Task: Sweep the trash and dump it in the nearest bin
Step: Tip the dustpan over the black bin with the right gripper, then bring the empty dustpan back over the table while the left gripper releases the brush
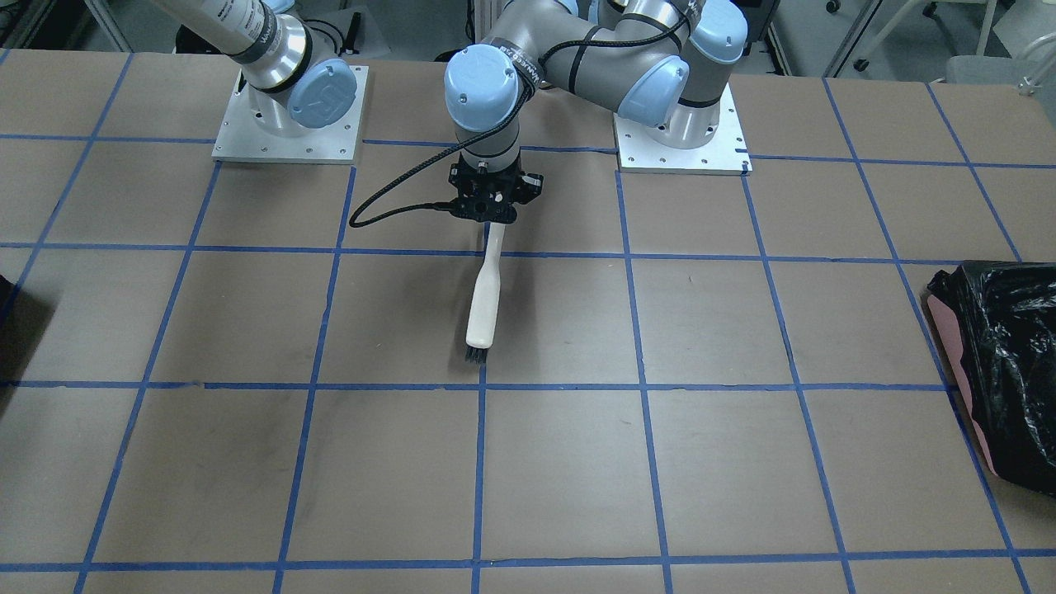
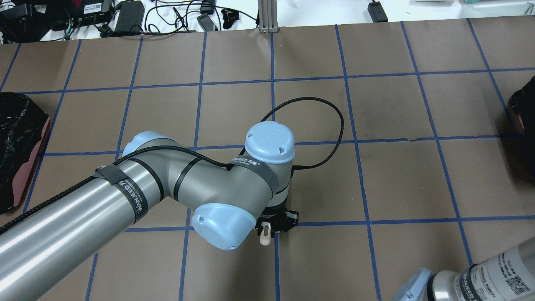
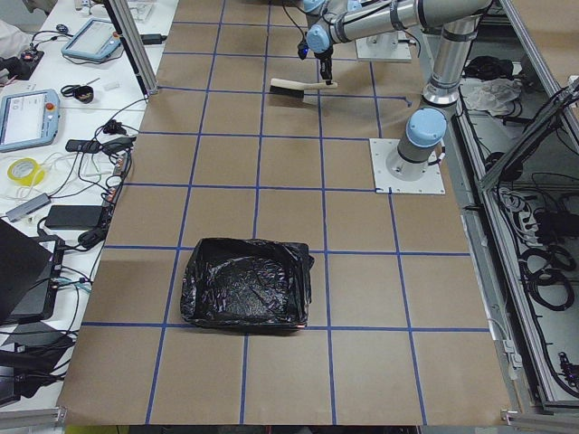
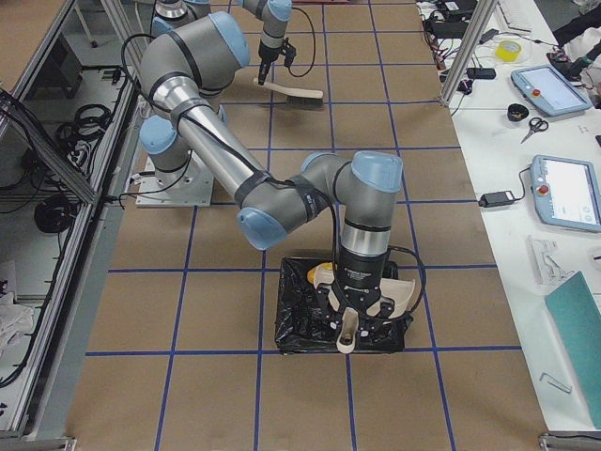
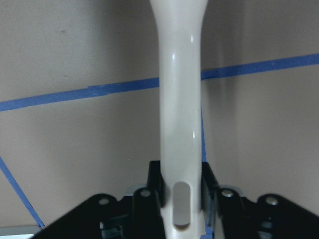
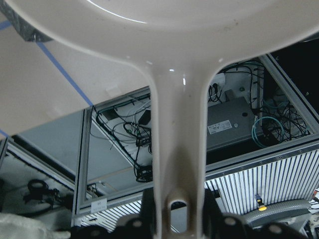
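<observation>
My left gripper (image 1: 492, 223) is shut on the handle of a cream brush (image 1: 484, 305), whose dark bristles point down at the table's middle. It also shows in the left wrist view (image 5: 180, 199). My right gripper (image 6: 177, 214) is shut on the handle of a cream dustpan (image 6: 174, 50). It holds the dustpan (image 4: 399, 296) tilted over the dark bin (image 4: 300, 324) at the table's right end. A small yellow-orange trash piece (image 4: 317, 275) shows at the dustpan's edge over the bin. The other trash pieces are hidden. A corner of this bin shows in the front view (image 1: 7, 318).
A pink bin lined with a crinkly black bag (image 1: 998, 371) stands at the table's left end, also in the overhead view (image 2: 16, 146). The two arm base plates (image 1: 289, 115) sit at the robot's edge. A black cable (image 2: 330, 138) loops beside the left wrist.
</observation>
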